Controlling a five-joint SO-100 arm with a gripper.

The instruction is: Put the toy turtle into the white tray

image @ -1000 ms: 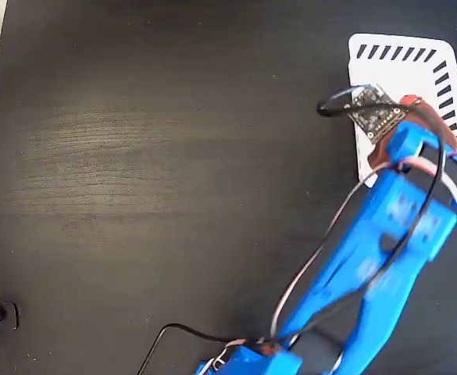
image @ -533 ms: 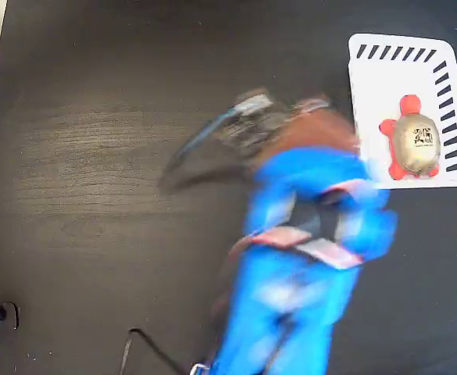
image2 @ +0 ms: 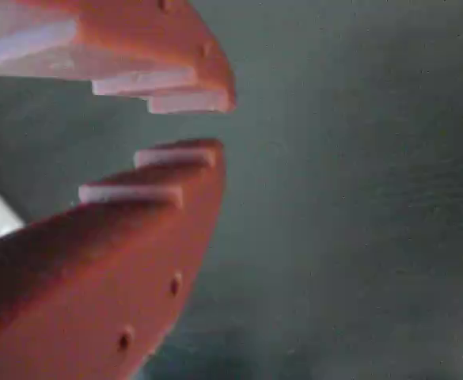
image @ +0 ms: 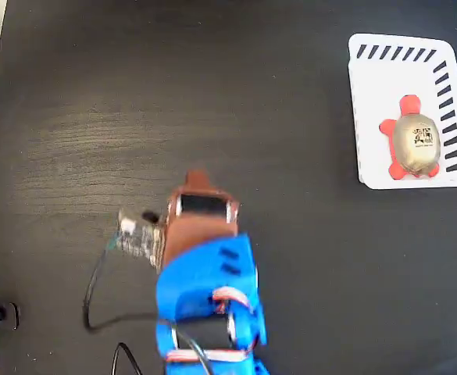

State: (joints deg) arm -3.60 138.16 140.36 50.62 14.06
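On the left half of the fixed view stands the blue arm (image: pixel 206 301), low over the dark table (image: pixel 72 141), with a loose black cable (image: pixel 95 301) curling beside it. Its gripper (image2: pixel 219 124) shows best in the wrist view: the two orange fingers (image2: pixel 136 237) are parted by a narrow gap with only bare table between them, so it holds nothing.

Well apart from it, at the right edge of the fixed view, lies the white tray (image: pixel 400 82), and the toy turtle (image: pixel 412 145) rests inside it, toward the lower right part, its red head pointing at the slotted end. The task looks done, judging by how things lie.

As to handling, the turtle seems small, light and rigid. Its domed metallic shell looks smooth and probably slippery, so a pinch on the very top would likely slide off. The safer hold is across the shell's shorter width, low on the flanks between the red legs, with the fingers closing square to the sides. It does not look fragile
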